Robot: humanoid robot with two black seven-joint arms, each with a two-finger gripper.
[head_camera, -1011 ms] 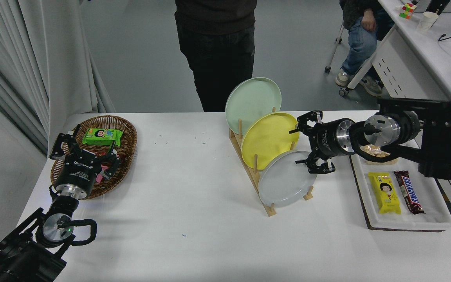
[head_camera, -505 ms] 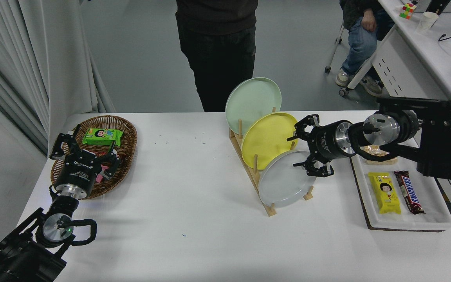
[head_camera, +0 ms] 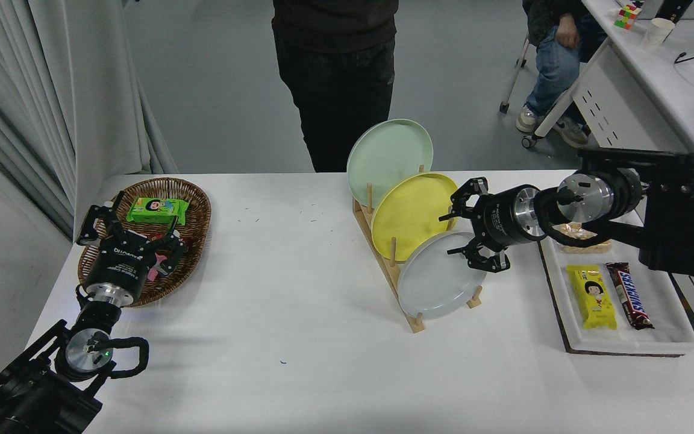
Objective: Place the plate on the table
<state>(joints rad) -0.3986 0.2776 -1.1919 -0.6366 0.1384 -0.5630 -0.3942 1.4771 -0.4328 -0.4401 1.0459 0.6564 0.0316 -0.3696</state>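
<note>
1. The grey plate (head_camera: 437, 280) stands on edge in the nearest slot of the wooden rack (head_camera: 390, 265), tilted back against the yellow plate (head_camera: 413, 214); a pale green plate (head_camera: 388, 154) fills the far slot. The rack stands on the white table (head_camera: 299, 337).
2. The right gripper (head_camera: 464, 232) comes in from the right, fingers spread and holding nothing. It lies at the grey plate's upper right rim, with the lower fingers (head_camera: 485, 262) just over that rim and the upper fingers in front of the yellow plate's right edge.
3. From the gripper, the grey plate lies to the lower left, its face turned toward the camera and its rim running between the spread fingers. Whether a finger touches it cannot be told.
4. The right arm is far nearer; the left gripper (head_camera: 127, 232) is parked over the wicker basket (head_camera: 196, 205), well apart, its state unclear.
5. Judged step: closing on the rim before lifting the plate out.
</note>
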